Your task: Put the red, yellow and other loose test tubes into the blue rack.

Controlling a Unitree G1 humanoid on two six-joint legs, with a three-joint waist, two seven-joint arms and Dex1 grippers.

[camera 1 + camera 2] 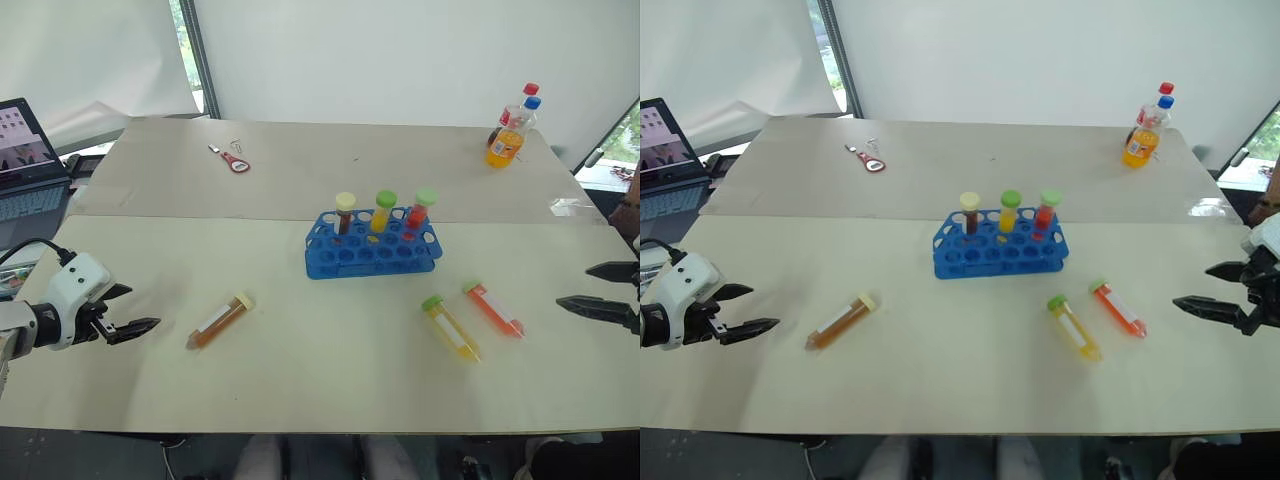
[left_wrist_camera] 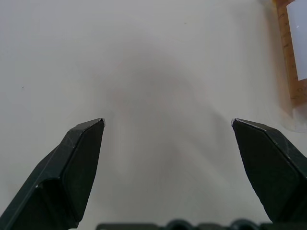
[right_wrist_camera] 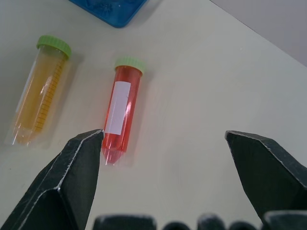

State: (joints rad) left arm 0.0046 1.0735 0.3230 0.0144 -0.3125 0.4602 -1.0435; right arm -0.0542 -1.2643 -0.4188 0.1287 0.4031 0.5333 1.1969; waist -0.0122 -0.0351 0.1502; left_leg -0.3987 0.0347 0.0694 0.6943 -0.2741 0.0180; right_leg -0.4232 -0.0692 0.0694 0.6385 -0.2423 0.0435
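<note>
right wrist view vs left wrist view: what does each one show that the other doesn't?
Right wrist: a red-liquid plastic tube with green cap, a yellow-liquid tube with green cap, both lying flat, and a corner of the blue plastic rack. Left wrist: the amber-liquid tube with white label. Shared: the cream table surface and open black jaws holding nothing.

Left hand (image 1: 148,324) and right hand (image 1: 1192,301): both spread wide, empty, pointing inward.

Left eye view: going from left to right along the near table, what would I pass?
Left gripper → amber tube with a pale yellow cap, lying flat → blue plastic rack → yellow tube with a green cap → red tube with a green cap → right gripper.
</note>
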